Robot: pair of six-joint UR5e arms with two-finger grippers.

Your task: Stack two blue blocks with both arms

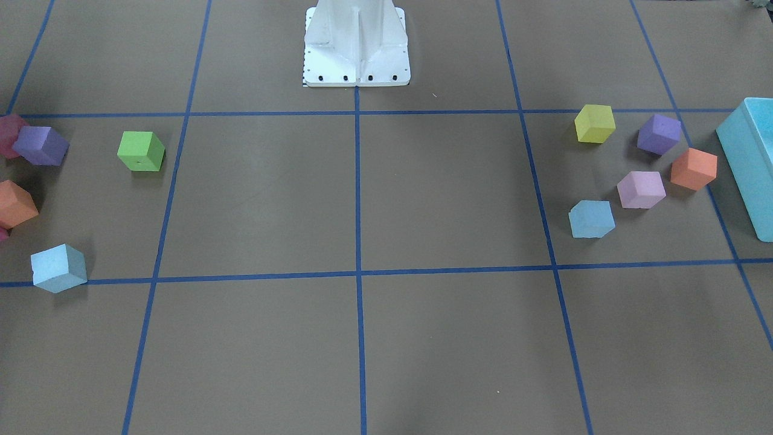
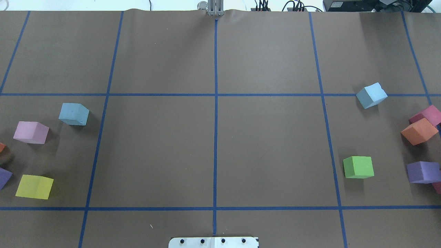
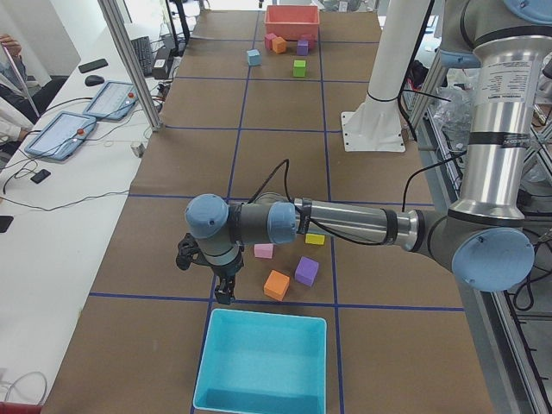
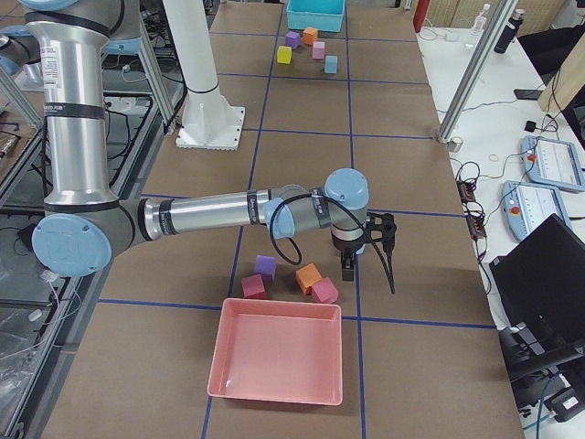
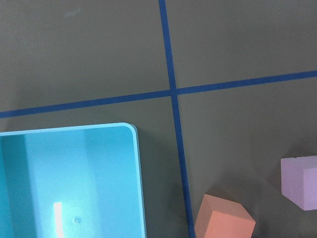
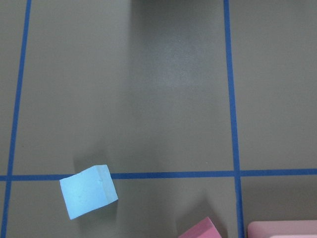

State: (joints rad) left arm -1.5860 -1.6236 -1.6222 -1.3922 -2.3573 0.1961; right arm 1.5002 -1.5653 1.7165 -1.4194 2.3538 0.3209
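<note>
Two pale blue blocks lie on the table, far apart. One (image 2: 73, 114) is on my left side, next to a lilac cube; it also shows in the front view (image 1: 591, 219). The other (image 2: 371, 95) is on my right side, on a tape line, and shows in the right wrist view (image 6: 89, 191). My left gripper (image 3: 226, 291) hangs over the table near the turquoise box, and its arm hides the left blue block in that view. My right gripper (image 4: 347, 267) hangs near the pink tray. Both grippers show only in the side views, so I cannot tell whether they are open or shut.
A turquoise box (image 3: 263, 362) stands at the left end, a pink tray (image 4: 277, 361) at the right end. Lilac (image 2: 31, 132), yellow (image 2: 34, 186), green (image 2: 358, 167), orange (image 2: 418, 131) and purple (image 2: 423, 172) cubes lie around the blue blocks. The white pedestal (image 1: 356, 42) stands mid-table.
</note>
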